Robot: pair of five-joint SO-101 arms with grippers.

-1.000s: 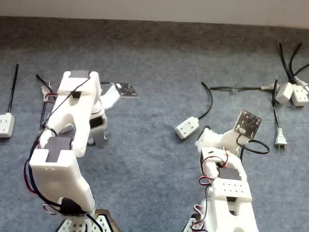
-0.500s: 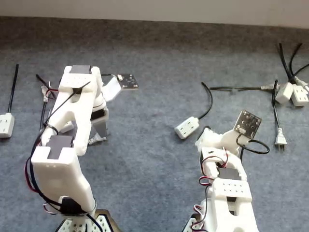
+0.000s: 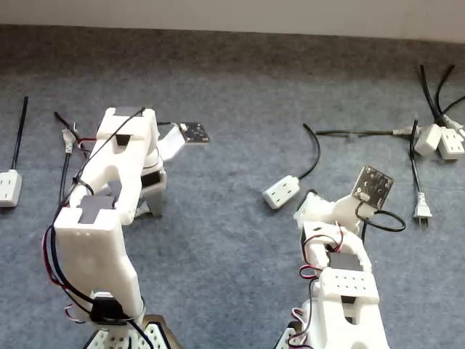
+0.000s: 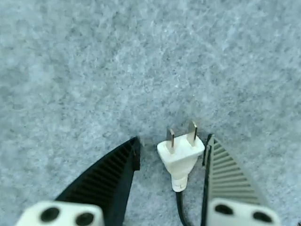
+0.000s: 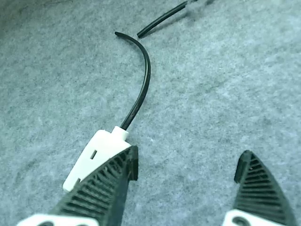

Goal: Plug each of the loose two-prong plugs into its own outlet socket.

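A white two-prong plug (image 4: 181, 153) lies on the grey carpet with its black cord trailing back. My left gripper (image 4: 172, 140) is open and straddles it, the plug lying closer to the grey finger (image 4: 225, 174) than to the black one. In the high view that arm (image 3: 116, 182) bends down at the left, covering the plug. A white outlet socket (image 5: 96, 155) with a curved black cord lies just outside one finger of my open right gripper (image 5: 188, 154), which has nothing between its fingers. The same socket (image 3: 280, 192) sits mid-carpet, just ahead of the right arm (image 3: 330, 218).
Another white socket (image 3: 9, 187) lies at the far left edge. A loose plug (image 3: 421, 211) rests to the right of the right arm. Two more sockets (image 3: 439, 139) with tangled black cords sit at the far right. A thin cord (image 3: 65, 167) runs beside the left arm.
The left arm has shifted slightly to the right and its wrist has turned over the carpet. The right arm has kept still.
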